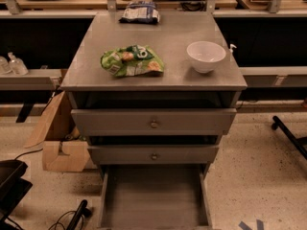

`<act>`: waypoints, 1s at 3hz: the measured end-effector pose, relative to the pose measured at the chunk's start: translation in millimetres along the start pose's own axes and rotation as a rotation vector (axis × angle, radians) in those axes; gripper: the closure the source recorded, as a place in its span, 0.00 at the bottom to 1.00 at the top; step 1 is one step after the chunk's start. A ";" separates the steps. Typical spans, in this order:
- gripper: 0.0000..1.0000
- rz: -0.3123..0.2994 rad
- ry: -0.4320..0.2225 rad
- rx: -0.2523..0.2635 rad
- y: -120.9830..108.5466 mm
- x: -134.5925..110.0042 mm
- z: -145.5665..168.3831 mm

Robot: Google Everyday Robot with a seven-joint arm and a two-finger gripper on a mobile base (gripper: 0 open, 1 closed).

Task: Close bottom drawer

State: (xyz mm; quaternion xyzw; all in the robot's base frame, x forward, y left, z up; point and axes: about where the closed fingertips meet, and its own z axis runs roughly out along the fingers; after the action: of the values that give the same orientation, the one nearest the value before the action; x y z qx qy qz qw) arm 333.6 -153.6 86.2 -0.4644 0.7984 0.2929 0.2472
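The grey metal cabinet (pixel 153 78) stands in the middle of the camera view. Its bottom drawer (pixel 153 195) is pulled far out toward me; I see its long flat empty tray, while its front panel and knob are cut off by the lower edge of the view. The middle drawer (pixel 153 154) and the top drawer (pixel 153 121) above it stand slightly out, each with a small round knob. My gripper is not in view.
On the cabinet top lie a green snack bag (pixel 132 60), a white bowl (pixel 206 55) and a blue bag (pixel 139 12). A cardboard box (pixel 62 150) stands at the left, black objects (pixel 12 183) on the floor at lower left, and a black chair leg (pixel 290 135) at right.
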 end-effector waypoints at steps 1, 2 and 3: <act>1.00 -0.019 -0.015 0.014 -22.2 -10.8 4.5; 1.00 -0.019 -0.015 0.014 -20.6 -9.8 4.2; 1.00 -0.026 -0.025 0.021 -33.1 -17.6 5.4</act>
State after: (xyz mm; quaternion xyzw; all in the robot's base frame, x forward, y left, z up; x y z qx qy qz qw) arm 371.5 -152.5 86.2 -0.4682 0.7923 0.2871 0.2658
